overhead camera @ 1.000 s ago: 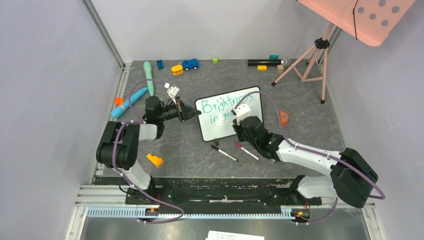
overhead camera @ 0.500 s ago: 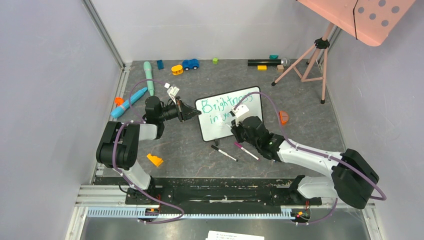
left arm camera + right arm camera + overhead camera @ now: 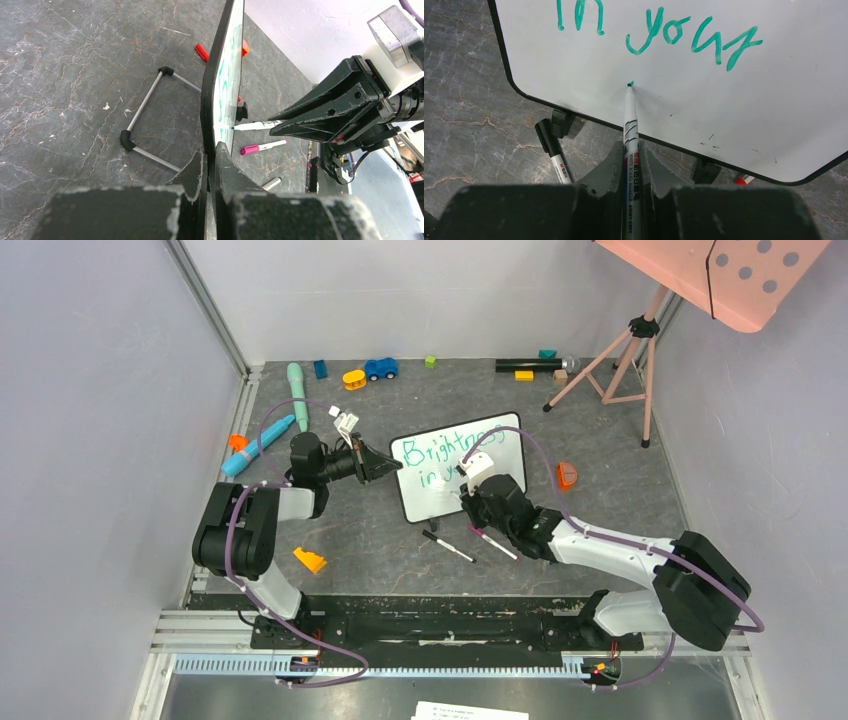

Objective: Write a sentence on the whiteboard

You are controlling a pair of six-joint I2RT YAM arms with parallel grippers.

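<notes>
The whiteboard (image 3: 430,502) stands propped on the table, showing teal words "Brightness" (image 3: 455,448) and "in your" (image 3: 659,30). My left gripper (image 3: 397,467) is shut on the board's left edge, seen edge-on in the left wrist view (image 3: 220,85). My right gripper (image 3: 468,492) is shut on a white whiteboard marker (image 3: 630,130). Its teal tip touches the board below "in your", beside a small teal dot. The marker also shows in the left wrist view (image 3: 252,126).
A black-capped marker (image 3: 447,546) and a pink-capped marker (image 3: 493,542) lie in front of the board. An orange piece (image 3: 310,560) lies near left; an orange object (image 3: 568,476) is right of the board. A tripod (image 3: 630,360) holds a pink dotted panel (image 3: 720,270). Toys line the back.
My right gripper has moved a little down with the marker. The left arm has not moved.
</notes>
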